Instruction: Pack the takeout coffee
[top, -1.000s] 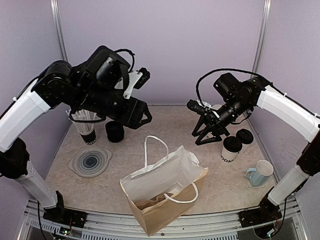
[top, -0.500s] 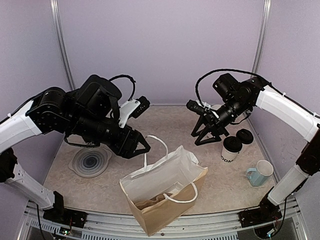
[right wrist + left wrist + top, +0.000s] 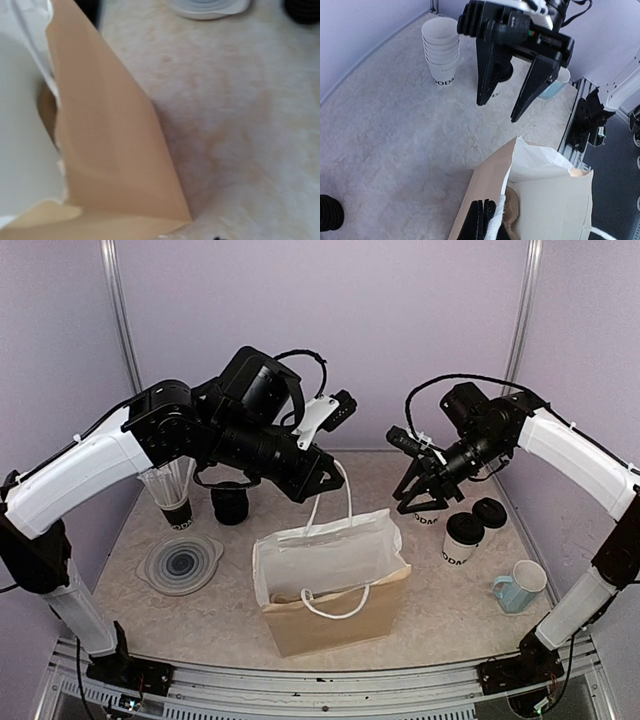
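The left claw [image 3: 328, 478] is clamped shut on the paper bag's [image 3: 335, 610] cord handle [image 3: 498, 214], and the right claw [image 3: 420, 504] hangs open and empty near the two takeout coffees [image 3: 463, 538], unpacked beside the bag. A lopsided pull could tip the light bag or pinch its mouth closed.

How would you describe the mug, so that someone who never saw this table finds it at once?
Start at the brown paper bag in the middle of the table and look right, toward the near right corner. There stands the light blue mug. It alone has a handle; the white paper cups beside it wear black lids.
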Controlling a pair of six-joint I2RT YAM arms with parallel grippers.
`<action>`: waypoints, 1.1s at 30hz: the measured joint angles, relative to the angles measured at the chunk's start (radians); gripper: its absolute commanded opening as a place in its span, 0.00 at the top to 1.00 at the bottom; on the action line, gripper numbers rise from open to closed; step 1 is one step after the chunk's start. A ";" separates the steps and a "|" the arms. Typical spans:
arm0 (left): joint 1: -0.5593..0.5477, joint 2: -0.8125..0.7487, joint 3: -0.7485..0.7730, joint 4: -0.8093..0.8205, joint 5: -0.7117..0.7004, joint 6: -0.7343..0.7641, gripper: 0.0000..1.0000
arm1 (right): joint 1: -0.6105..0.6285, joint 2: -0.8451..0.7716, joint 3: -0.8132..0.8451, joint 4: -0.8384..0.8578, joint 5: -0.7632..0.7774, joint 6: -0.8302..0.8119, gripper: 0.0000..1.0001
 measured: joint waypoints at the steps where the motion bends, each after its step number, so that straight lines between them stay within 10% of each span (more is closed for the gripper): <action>1: 0.007 0.020 0.033 -0.001 -0.003 0.018 1.00 | -0.021 0.000 0.000 0.009 0.000 0.007 0.56; 33: -0.197 0.065 0.054 0.016 -0.012 0.157 1.00 | -0.125 -0.091 -0.059 0.087 0.122 0.054 0.52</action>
